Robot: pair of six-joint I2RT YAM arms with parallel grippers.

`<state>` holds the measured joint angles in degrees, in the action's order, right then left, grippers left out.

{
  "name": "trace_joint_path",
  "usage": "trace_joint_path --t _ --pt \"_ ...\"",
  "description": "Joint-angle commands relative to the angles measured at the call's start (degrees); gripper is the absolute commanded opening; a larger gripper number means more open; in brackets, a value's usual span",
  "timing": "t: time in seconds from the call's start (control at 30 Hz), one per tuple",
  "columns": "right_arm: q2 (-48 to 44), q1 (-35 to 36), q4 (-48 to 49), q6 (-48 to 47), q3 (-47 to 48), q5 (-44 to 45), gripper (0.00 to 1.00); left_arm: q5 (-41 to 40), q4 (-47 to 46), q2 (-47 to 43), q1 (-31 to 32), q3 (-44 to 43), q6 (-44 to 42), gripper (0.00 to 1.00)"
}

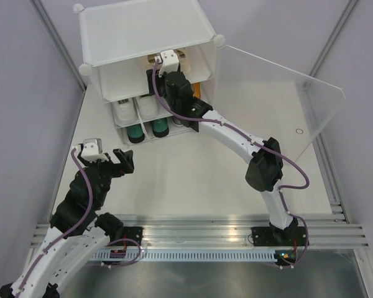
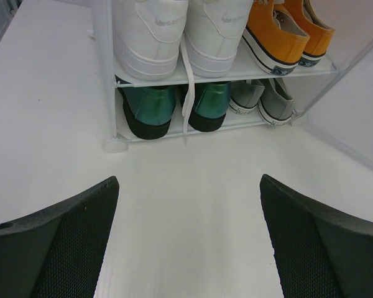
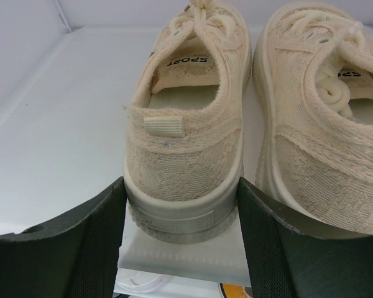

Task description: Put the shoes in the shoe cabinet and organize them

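My right claw (image 3: 181,186) grasps 1 beige shoe (image 3: 186,136) by the heel at the shelf lip (image 3: 180,259); retreating unreleased could drag it out. Left claw (image 2: 189,180) released.

The white table (image 1: 193,180) carries the shoe cabinet (image 1: 149,43) at its far side, a little to the left. The clear door (image 1: 286,105) of the cabinet stands open to the right. A metal rail (image 1: 199,231) lies across the near edge of the table.

On the top shelf stand the beige sneakers (image 3: 186,124), side by side, heels to the front. The middle shelf (image 2: 236,69) holds the white sneakers (image 2: 174,37) on the left and the orange sneakers (image 2: 286,34) just beside them on the right. On the lowest shelf the dark green sneakers (image 2: 174,108) are on the left and the grey sneakers (image 2: 264,102) on the right. One white lace (image 2: 186,93) hangs down over the lowest shelf.
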<state>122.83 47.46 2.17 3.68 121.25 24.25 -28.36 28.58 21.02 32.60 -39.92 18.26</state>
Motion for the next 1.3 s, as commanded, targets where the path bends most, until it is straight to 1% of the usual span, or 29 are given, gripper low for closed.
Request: trace_joint_path --t 0.0,0.03,0.1,0.13,0.33,0.47,0.6,0.67,0.73,0.8,0.87,0.93,0.97,1.0,1.03,1.07,1.1,1.13,1.23,1.27 --pt "1.19 -0.97 0.02 0.71 2.32 0.27 0.49 -0.03 -2.12 0.34 0.18 0.28 -1.74 0.96" --pt "1.19 -0.97 -0.33 0.8 2.32 0.18 0.6 -0.12 -2.12 0.43 0.18 0.28 -1.74 0.96" --pt "0.31 -0.88 -0.85 1.32 2.23 0.01 0.69 -0.2 -2.12 0.52 0.18 0.28 -1.74 0.96" --pt "-0.13 -0.97 -1.2 1.41 1.63 -0.69 0.79 -0.29 -2.12 0.52 0.18 0.2 -1.83 0.96" --pt "-5.05 -1.06 -2.08 2.99 -0.92 -3.33 0.98 -0.29 -2.12 0.6 0.18 0.28 -1.91 0.96" --pt "-9.43 -0.97 -2.09 4.14 -3.3 -4.74 0.98 -0.82 -2.12 0.43 0.18 0.37 -2.0 0.96" --pt "-13.66 -0.97 -4.1 4.93 -6.46 -5.26 0.98 -1.43 -2.04 0.34 0.18 0.46 -2.09 0.96" --pt "-16.98 -0.97 -4.46 5.54 -9.35 -5.88 0.98 -1.7 -2.12 0.34 0.18 0.46 -2.18 0.96" --pt "-19.37 -1.06 -4.9 5.72 -13.22 -7.98 0.98 -1.87 -2.03 0.34 0.18 0.37 -2.18 0.96" --pt "-23.84 -0.97 -5.51 5.72 -17.42 -10.87 0.98 -2.14 -2.03 0.43 0.18 0.46 -2.18 0.96" --pt "-28.49 -0.97 -6.56 5.11 -19.73 -12.38 0.95 -2.49 -2.04 0.34 0.18 0.46 -2.26 0.96" --pt "-32.02 -1.06 -8.5 4.84 -22.8 -13.88 0.85 -2.49 -2.03 0.34 0.18 0.55 -2.27 0.96" --pt "-36.04 -1.06 -9.02 4.15 -23.86 -13.97 0.69 -2.75 -2.03 0.34 0.1 0.46 -2.27 0.96" --pt "-38.16 -1.06 -9.2 3.7 -26.04 -13.1 0.62 -2.75 -2.03 0.17 0.1 0.37 -2.27 0.96" --pt "-42.36 -1.06 -9.29 3.26 -27.02 -11.96 0.53 -2.84 -2.03 0.17 0.1 0.46 -2.27 0.96" --pt "-44.23 -0.97 -9.64 2.39 -27.73 -10.73 0.38 -3.1 -2.03 0.08 0.1 0.37 -2.27 0.96" --pt "-46.08 -1.14 -10.43 1.77 -28.78 -9.5 0.34 -3.28 -2.03 -0.01 0.1 0.46 -2.27 0.96" --pt "-47.84 -1.41 -10.87 1.16 -29.05 -6.79 0.32 -3.46 -2.03 -0.1 0.1 0.46 -2.35 0.96" --pt "-54.77 -2.55 -12.63 -1.21 -29.84 -2.03 0.32 -4.16 -2.04 -0.45 0.1 0.46 -2.35 0.96" --pt "-55.93 -2.81 -12.98 -1.83 -30.11 2.42 0.33 -4.42 -2.03 -0.62 0.1 0.55 -2.35 0.96"
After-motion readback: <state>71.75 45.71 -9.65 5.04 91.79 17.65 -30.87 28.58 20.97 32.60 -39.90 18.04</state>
